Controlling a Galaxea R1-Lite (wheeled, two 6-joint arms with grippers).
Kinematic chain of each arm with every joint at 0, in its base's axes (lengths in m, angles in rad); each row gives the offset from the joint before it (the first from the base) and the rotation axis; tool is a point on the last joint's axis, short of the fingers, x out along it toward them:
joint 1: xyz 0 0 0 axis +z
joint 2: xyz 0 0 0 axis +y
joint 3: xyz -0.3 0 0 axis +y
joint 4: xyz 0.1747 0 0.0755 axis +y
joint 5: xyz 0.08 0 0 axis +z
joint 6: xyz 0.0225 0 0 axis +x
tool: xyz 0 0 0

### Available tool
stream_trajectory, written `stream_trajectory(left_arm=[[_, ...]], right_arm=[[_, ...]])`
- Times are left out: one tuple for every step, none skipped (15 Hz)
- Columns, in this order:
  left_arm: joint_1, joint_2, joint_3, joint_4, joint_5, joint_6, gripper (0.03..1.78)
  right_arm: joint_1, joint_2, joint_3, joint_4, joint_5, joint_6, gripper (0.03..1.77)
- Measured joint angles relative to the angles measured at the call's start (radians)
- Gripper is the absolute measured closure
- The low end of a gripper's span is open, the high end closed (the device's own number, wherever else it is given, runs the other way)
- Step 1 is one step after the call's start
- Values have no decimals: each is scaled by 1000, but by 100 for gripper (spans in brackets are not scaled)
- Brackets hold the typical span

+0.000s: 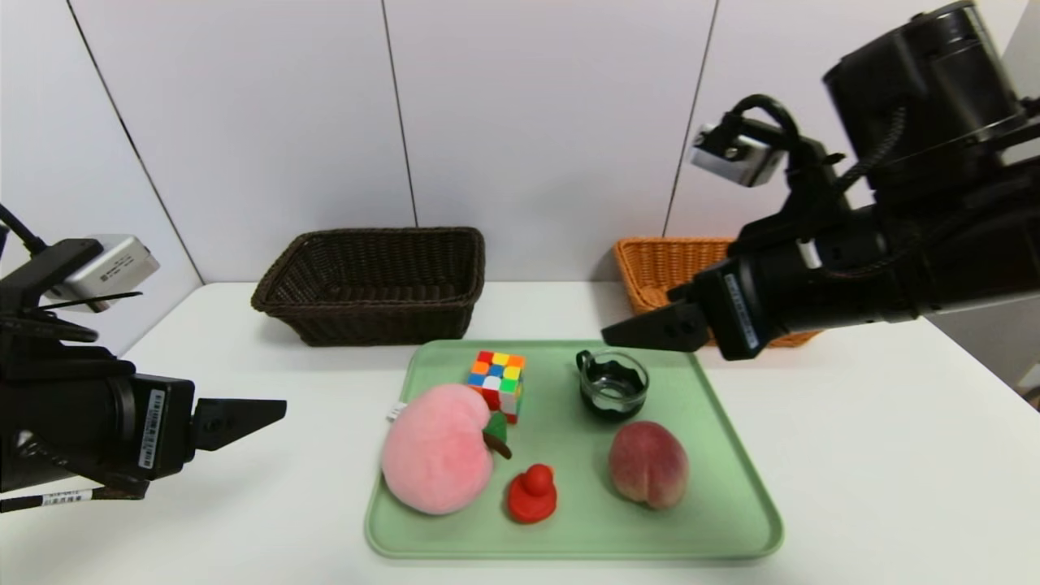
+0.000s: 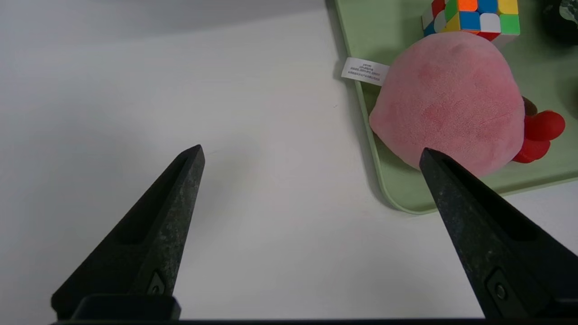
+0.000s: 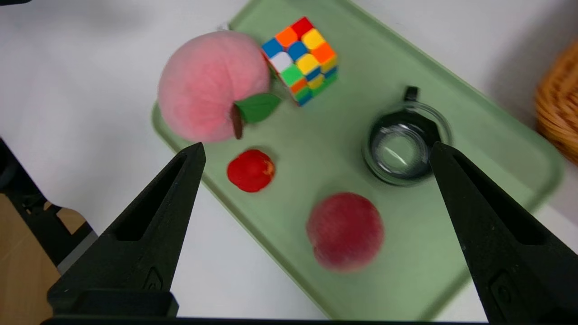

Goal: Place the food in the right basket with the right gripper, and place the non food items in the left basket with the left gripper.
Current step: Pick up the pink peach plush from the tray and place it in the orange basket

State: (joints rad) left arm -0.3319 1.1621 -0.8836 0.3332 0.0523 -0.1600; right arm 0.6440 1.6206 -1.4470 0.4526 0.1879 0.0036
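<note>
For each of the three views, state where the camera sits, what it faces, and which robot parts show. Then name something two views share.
Head: above, facing tray, baskets; both arms show.
Left wrist: on the left arm, facing table, plush peach; left gripper jaws open.
Right wrist: on the right arm, above the tray; right gripper jaws open over real peach.
Shared: cube in both wrist views.

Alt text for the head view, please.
A green tray on a white table holds a pink plush peach, puzzle cube, glass cup, red duck and real peach. Right gripper hovers open above the cup; left gripper waits, open.
</note>
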Motion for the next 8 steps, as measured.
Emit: stream_trajectory(left_arm=[[4, 0, -1, 6, 5, 0, 12], [9, -1, -1, 8, 10, 0, 12], [14, -1, -1, 9, 13, 0, 12], [18, -2, -1, 10, 13, 0, 12], [23, -2, -1, 10, 13, 0, 12], [26, -2, 0, 10, 13, 0, 12], [27, -2, 0, 10, 13, 0, 12], [28, -1, 0, 10, 13, 0, 12]], right_arm=[[32, 43, -36, 0, 3, -2, 9], [56, 82, -69, 0, 3, -4, 9], [79, 118, -103, 0, 4, -5, 9], [102, 154, -135, 2, 4, -9, 9], [124, 185, -163, 4, 4, -20, 9], [144, 214, -186, 4, 4, -37, 9], [164, 243, -204, 4, 4, -62, 9], [179, 267, -214, 0, 4, -89, 9]])
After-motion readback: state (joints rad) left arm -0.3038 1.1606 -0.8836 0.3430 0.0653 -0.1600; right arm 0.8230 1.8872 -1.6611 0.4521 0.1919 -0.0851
